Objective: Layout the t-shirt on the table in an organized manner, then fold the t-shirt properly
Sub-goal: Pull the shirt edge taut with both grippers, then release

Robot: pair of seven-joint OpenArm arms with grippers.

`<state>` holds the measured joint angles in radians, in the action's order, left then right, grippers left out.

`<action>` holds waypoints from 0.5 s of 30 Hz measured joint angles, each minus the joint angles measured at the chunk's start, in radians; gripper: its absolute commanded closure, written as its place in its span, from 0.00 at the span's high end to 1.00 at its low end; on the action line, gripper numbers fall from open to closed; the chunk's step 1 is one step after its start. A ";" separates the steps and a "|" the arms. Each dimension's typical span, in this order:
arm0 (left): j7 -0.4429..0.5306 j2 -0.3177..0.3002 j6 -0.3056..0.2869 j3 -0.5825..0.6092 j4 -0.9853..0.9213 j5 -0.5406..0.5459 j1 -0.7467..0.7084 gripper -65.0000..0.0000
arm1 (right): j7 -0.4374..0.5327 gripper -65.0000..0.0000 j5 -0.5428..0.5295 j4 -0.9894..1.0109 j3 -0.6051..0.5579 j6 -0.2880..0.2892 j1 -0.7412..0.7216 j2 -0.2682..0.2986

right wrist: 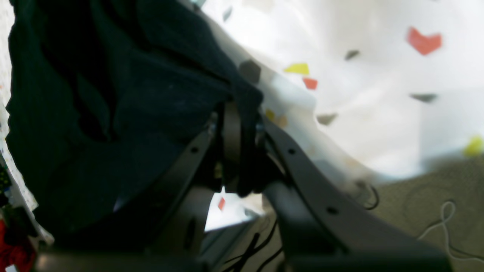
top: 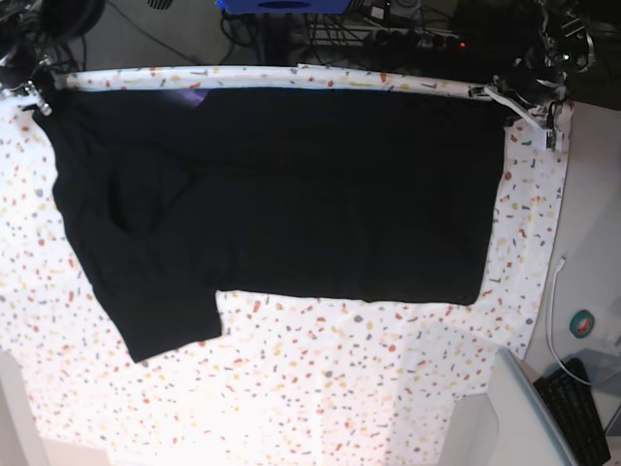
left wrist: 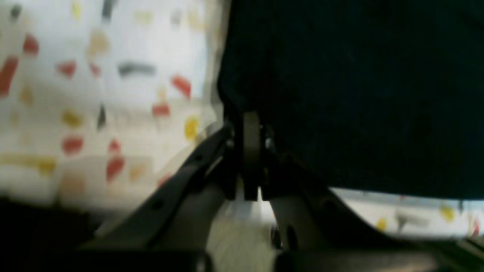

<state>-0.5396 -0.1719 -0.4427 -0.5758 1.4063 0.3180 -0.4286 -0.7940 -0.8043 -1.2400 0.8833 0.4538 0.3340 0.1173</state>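
Left wrist view, blurred: left gripper (left wrist: 251,151) was clamped on the t-shirt (left wrist: 359,94) edge, down at the table (left wrist: 113,94).
Right wrist view: right gripper (right wrist: 236,151) pinched a shirt corner; fabric hid the fingertips.
Base view: shirt spread flat along the table's far edge, both grippers at its far corners, partly cut off.

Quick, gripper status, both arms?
Left gripper: closed on the t-shirt edge.
Right gripper: closed, pinching the t-shirt at its corner.
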 measured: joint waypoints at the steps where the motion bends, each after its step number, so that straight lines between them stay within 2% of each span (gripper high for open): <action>1: 0.001 0.002 -0.002 0.000 0.004 0.001 -0.010 0.00 | 0.001 0.00 0.000 -0.004 0.000 0.000 0.008 0.000; 4: 0.012 0.021 0.001 -0.002 0.005 0.001 -0.018 0.00 | 0.000 0.00 0.000 -0.004 0.002 0.000 0.013 -0.002; 12: -0.008 0.019 0.001 -0.002 0.008 -0.015 0.012 0.00 | 0.001 0.00 0.000 -0.004 0.003 0.000 0.013 -0.002; 13: -0.007 0.018 0.001 0.000 0.008 -0.014 0.016 0.11 | 0.002 0.00 0.000 -0.004 0.003 0.000 0.013 -0.002; 15: -0.008 0.015 0.001 0.000 0.008 -0.014 0.013 0.40 | 0.001 0.26 0.000 -0.004 0.006 0.001 0.014 -0.003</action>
<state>-0.5472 -0.1566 -0.4416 -0.5758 1.4143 0.3038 -0.4156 -0.7929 -0.8043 -1.2438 0.8894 0.4549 0.3477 0.1143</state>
